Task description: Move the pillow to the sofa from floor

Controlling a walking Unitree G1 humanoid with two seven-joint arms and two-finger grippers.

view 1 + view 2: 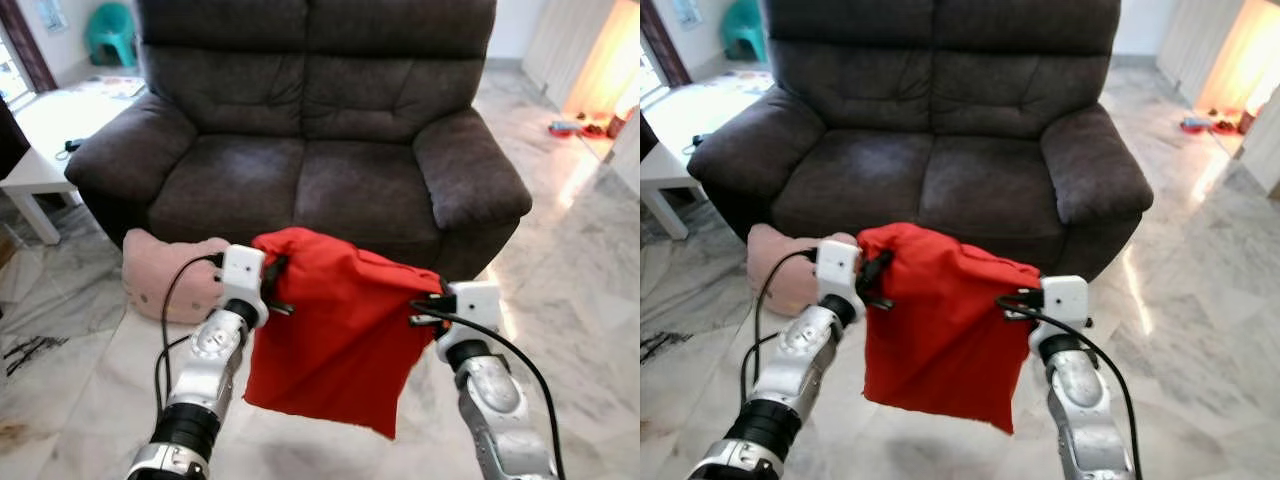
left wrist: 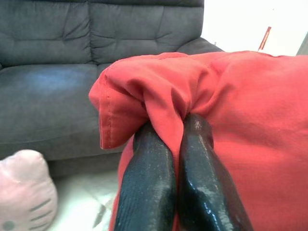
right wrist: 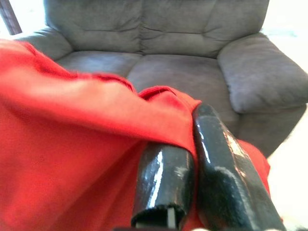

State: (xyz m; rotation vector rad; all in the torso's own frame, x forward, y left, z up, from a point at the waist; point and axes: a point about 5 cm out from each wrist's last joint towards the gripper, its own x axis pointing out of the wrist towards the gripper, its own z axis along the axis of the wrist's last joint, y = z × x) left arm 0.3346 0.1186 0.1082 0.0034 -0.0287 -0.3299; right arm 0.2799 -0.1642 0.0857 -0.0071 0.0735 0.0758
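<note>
1. Left eye view: both silver arms reach forward and up from the lower edge, wrists bent inward toward each other, with a red cloth (image 1: 340, 325) hanging between them above the marble floor (image 1: 580, 300).
2. The left gripper (image 1: 272, 285) pinches the cloth's upper left corner — in the left wrist view its two black fingers (image 2: 147, 187) are pressed together with a fold of red cloth caught between them.
3. The right gripper (image 1: 428, 303) holds the upper right corner; in the right wrist view its fingers (image 3: 166, 183) are closed on the red fabric in the same way.
4. The cloth sags limp below the two grips, its lower corner pointing down, in the air just in front of the dark grey sofa (image 1: 300, 130) — not touching the seat.
5. A pink cushion (image 1: 165, 275) with a cat face lies on the floor beside the sofa's left armrest, behind the left arm.
6. A white table (image 1: 50, 135) stands to the left of the sofa.
</note>
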